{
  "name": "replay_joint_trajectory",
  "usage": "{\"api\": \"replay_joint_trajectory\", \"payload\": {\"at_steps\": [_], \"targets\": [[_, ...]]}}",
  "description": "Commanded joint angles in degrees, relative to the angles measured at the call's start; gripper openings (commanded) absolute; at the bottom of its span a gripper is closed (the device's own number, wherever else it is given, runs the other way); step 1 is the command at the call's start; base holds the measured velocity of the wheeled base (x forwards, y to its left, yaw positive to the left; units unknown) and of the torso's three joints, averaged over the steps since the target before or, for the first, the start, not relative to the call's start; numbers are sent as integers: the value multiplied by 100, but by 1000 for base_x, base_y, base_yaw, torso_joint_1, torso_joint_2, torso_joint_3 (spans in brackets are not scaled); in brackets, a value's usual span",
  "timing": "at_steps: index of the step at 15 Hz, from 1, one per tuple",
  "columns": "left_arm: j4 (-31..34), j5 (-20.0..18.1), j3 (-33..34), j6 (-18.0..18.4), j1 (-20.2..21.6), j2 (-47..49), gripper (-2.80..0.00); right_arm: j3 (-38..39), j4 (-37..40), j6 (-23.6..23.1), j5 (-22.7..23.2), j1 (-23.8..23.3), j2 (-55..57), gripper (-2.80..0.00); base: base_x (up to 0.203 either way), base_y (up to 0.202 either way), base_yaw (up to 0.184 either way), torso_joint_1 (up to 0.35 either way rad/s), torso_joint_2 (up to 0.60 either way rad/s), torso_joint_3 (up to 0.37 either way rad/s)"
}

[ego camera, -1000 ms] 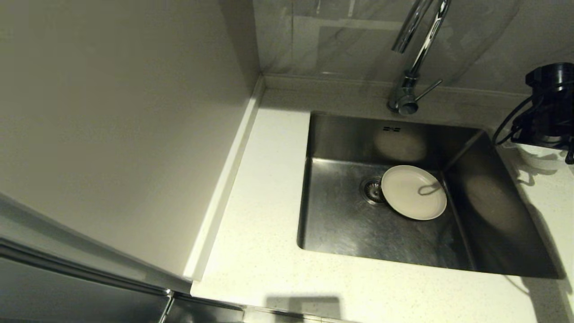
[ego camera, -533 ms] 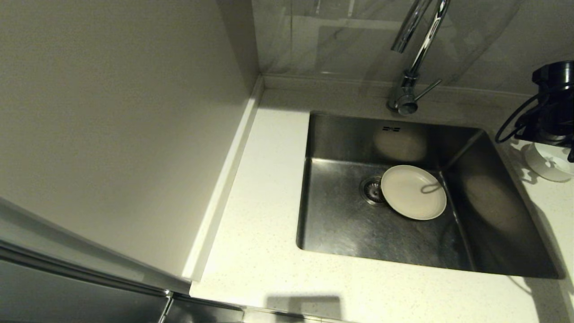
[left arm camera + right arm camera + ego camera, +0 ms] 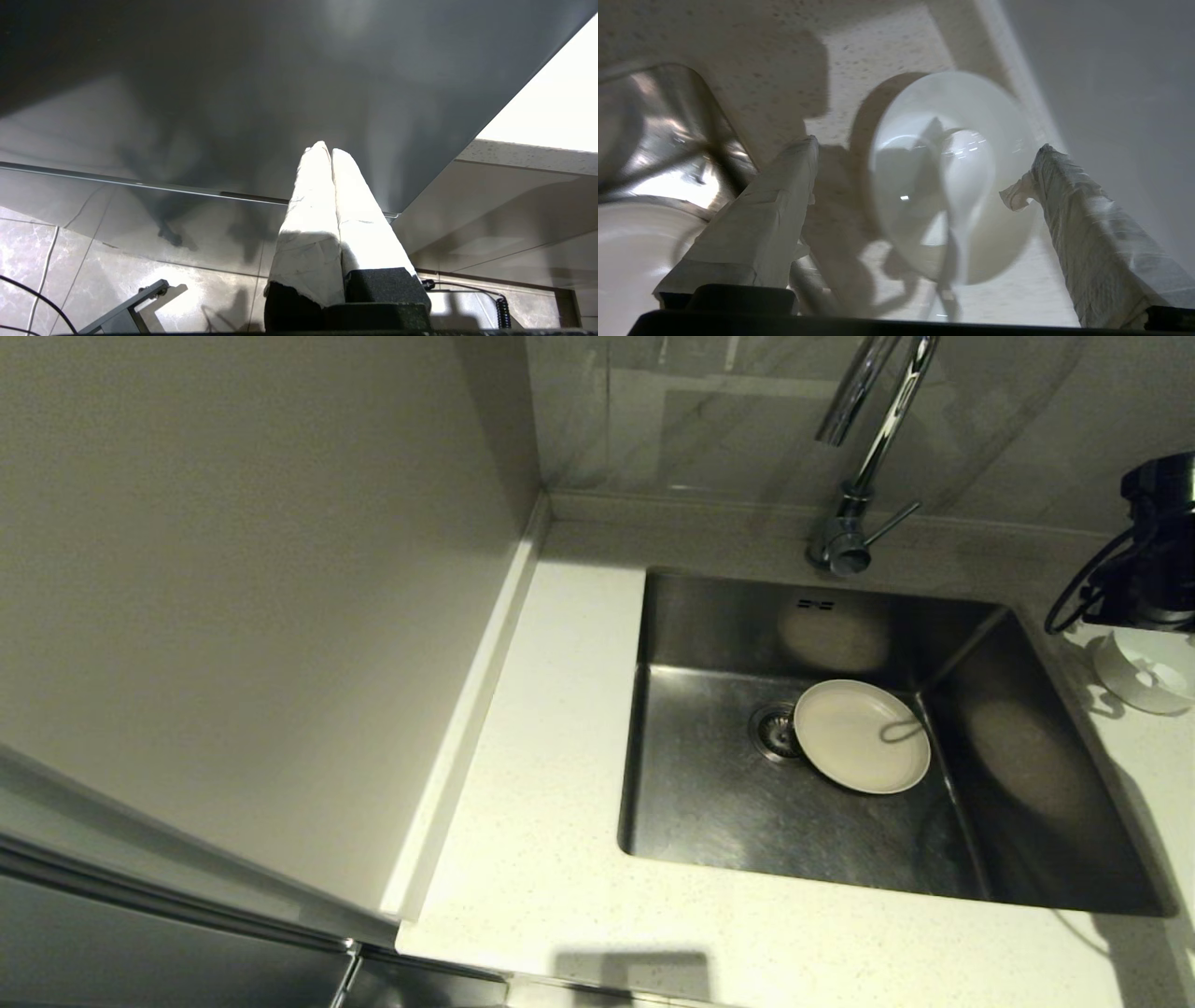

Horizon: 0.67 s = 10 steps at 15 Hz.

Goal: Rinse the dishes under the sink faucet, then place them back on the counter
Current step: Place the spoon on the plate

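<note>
The cream plate [image 3: 861, 735] lies flat in the sink [image 3: 709, 803], just right of the drain strainer [image 3: 774, 730]. On the counter [image 3: 560, 859] right of the sink stands the small white bowl [image 3: 1144, 672]. My right gripper [image 3: 927, 144] hangs open above the bowl [image 3: 924, 186], apart from it, one finger on either side. A white spoon [image 3: 971, 186] rests inside the bowl. The chrome faucet [image 3: 864, 448] rises behind the sink, with no water showing. My left gripper [image 3: 327, 150] is shut on nothing, parked low by a dark cabinet front.
My right arm [image 3: 1158, 551] with its black cable hangs over the counter's far right edge. A beige wall panel [image 3: 233, 569] borders the counter on the left. The plate's rim [image 3: 626, 261] and the sink's corner [image 3: 658, 116] show beside my right gripper's left finger.
My right arm has drawn back to the right and slightly up, uncovering the white bowl on the counter. The plate has not moved.
</note>
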Motion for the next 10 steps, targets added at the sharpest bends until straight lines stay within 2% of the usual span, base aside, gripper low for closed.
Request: {"api": "replay_joint_trajectory", "payload": {"at_steps": [1, 5, 7, 10], "targets": [[-3, 4, 0, -3, 0, -18, -280, 26, 173, -439, 46, -26, -307, 0, 0, 0, 0, 0, 0, 0], [-3, 4, 0, -3, 0, -18, -280, 77, 525, -1932, 439, 6, -792, 0, 0, 0, 0, 0, 0, 0], [-3, 4, 0, -3, 0, -18, -280, 35, 448, -2072, 530, 33, -707, 0, 0, 0, 0, 0, 0, 0], [-3, 4, 0, -3, 0, -18, -280, 69, 22, -1801, -157, 19, -517, 0, 0, 0, 0, 0, 0, 0]]}}
